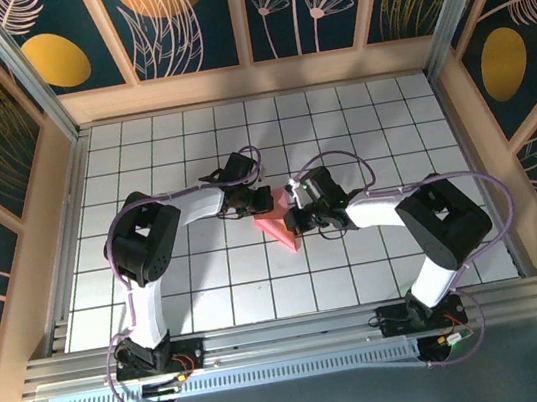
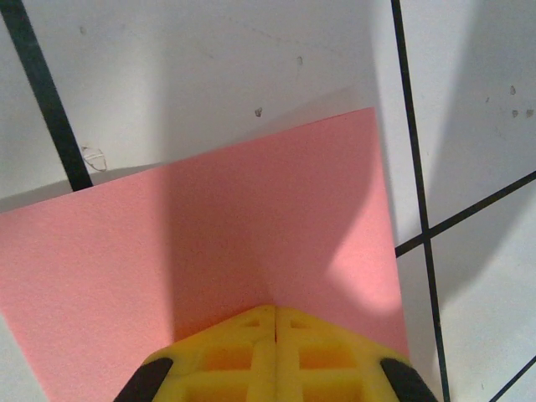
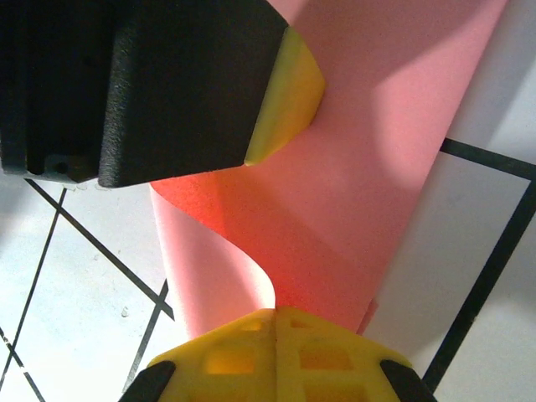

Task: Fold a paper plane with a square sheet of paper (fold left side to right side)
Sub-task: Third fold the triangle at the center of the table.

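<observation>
Item: square sheet of paper, salmon-pink, lying mid-tabletop, with one flap curling upward.
Step, as I judge it: the left-to-right fold is in hand and the crease is not yet flat.
Left pincer: tips closed, pressing down on the sheet.
Right pincer: tips closed on the curled right edge, near the left one.
Next, I reckon: align the edges, then press the crease.

White grid-tiled tabletop lay inside wood-framed floral wall panels; small specks, possibly dirt, marked one tile.
</observation>
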You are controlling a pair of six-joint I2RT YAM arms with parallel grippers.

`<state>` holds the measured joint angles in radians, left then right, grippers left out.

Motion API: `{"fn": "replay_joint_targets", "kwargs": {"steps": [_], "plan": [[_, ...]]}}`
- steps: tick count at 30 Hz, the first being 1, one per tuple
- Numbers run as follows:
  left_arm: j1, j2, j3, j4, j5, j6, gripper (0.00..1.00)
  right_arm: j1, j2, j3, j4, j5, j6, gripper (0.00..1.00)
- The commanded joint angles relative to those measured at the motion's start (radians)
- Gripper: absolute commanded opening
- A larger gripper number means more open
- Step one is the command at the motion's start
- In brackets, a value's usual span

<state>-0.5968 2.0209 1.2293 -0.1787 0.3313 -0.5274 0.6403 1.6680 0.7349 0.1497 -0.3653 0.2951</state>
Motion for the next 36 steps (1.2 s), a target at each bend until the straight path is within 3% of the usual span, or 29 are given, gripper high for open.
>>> {"fn": "replay_joint_targets", "kwargs": {"steps": [1,26,36], "plan": [[-0.003,0.065,-0.010,-0.056,-0.057,0.004,0.00,-0.008,0.019,0.033,-0.007,0.020,-0.010,0.00],[-0.003,0.067,-0.002,-0.056,-0.058,0.000,0.00,-0.009,0.079,0.044,-0.020,0.041,-0.014,0.00],[-0.002,0.070,-0.005,-0.056,-0.066,0.000,0.00,-0.010,0.022,0.034,-0.024,0.036,-0.013,0.00]]}}
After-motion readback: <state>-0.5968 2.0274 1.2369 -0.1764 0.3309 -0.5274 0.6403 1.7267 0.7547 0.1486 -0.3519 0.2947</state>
